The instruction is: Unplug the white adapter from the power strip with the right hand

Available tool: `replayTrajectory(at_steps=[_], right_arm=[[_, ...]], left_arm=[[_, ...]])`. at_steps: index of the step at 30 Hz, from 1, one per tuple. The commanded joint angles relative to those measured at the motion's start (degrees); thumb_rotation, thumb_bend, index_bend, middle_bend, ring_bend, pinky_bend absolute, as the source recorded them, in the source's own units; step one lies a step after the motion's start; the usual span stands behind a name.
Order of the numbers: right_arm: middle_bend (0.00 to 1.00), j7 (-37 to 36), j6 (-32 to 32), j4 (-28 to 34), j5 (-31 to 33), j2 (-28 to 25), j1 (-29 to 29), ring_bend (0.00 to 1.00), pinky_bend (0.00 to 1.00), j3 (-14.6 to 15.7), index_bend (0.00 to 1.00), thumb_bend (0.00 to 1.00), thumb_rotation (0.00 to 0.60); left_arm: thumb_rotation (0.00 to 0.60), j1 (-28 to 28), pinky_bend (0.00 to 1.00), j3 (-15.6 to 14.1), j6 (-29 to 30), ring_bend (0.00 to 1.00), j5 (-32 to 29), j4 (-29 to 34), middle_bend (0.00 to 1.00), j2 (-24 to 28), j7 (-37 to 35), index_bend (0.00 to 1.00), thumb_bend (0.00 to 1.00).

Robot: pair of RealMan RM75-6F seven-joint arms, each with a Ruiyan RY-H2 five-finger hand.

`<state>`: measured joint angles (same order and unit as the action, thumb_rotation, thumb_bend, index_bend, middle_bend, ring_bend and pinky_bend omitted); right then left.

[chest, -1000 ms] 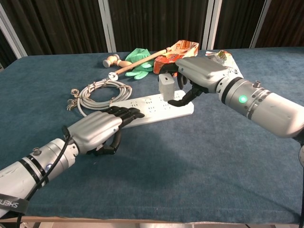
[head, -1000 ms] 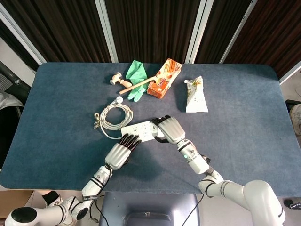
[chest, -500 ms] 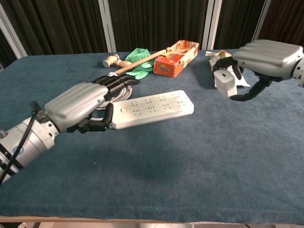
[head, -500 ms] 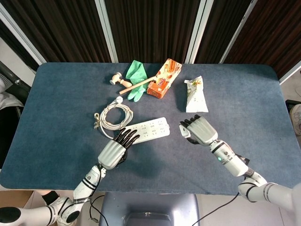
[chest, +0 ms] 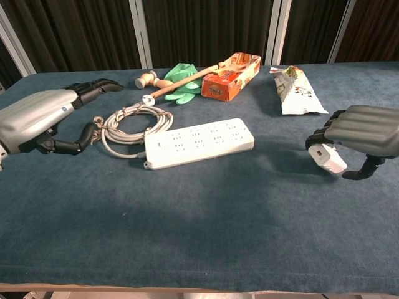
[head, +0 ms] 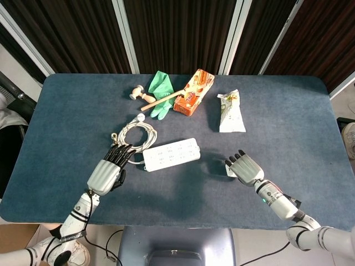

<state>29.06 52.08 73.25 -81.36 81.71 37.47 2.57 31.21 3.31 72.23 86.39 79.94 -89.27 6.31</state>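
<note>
The white power strip (head: pixel 171 154) (chest: pixel 198 142) lies flat mid-table with nothing plugged into it. My right hand (head: pixel 244 167) (chest: pixel 365 129) is to its right and holds the white adapter (chest: pixel 328 157) (head: pixel 229 171) under its curled fingers, close above the cloth. My left hand (head: pixel 108 170) (chest: pixel 43 116) hovers left of the strip with its fingers spread, holding nothing, beside the coiled white cable (head: pixel 133 138) (chest: pixel 129 125).
At the back lie a green glove (head: pixel 160 88), a wooden mallet (head: pixel 152 98), an orange box (head: pixel 193 92) and a white snack bag (head: pixel 230 112). The blue table cloth (head: pixel 288 138) ends well in front of both hands.
My right hand pulled the adapter off the strip, carried it right and lowered it toward the table's front. My left hand left the strip and drew back to the left.
</note>
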Motion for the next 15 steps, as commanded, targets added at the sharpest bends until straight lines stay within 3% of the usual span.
replayTrajectory(at_steps=[1, 5, 9, 12, 15], right_arm=[[0.02, -1.5, 0.3, 4.7, 0.7, -2.2, -0.9, 0.01, 0.0, -0.5, 0.0, 0.16, 0.6], [0.0, -2.8, 5.5, 11.2, 1.8, -7.4, -3.9, 0.0, 0.0, -1.5, 0.0, 0.12, 0.6], [0.0, -5.0, 11.1, 18.8, 5.7, -14.3, -8.6, 0.0, 0.0, -2.2, 0.0, 0.11, 0.6], [0.0, -6.1, 20.0, 23.6, 10.4, -19.6, -15.7, 0.0, 0.0, -2.4, 0.0, 0.11, 0.6], [0.0, -7.4, 30.8, 22.4, 13.4, -19.4, -22.8, 0.0, 0.0, -3.3, 0.0, 0.11, 0.6]], left_arm=[[0.6, -1.4, 0.06, 0.0, 1.1, 0.0, -0.5, 1.6, 0.0, 2.6, 0.0, 0.0, 0.6], [0.6, -4.7, 0.08, -0.7, 4.9, 0.0, -0.5, 3.2, 0.0, 7.5, -0.2, 0.0, 0.49], [0.6, -10.2, 0.08, -2.1, 11.0, 0.0, -0.7, 4.4, 0.0, 12.8, -2.9, 0.0, 0.46], [0.6, -16.3, 0.08, -3.7, 15.8, 0.0, -3.4, 6.8, 0.0, 18.5, -3.4, 0.0, 0.46], [0.6, -21.3, 0.08, -4.8, 19.7, 0.0, -5.5, 9.2, 0.0, 22.5, -4.0, 0.0, 0.46]])
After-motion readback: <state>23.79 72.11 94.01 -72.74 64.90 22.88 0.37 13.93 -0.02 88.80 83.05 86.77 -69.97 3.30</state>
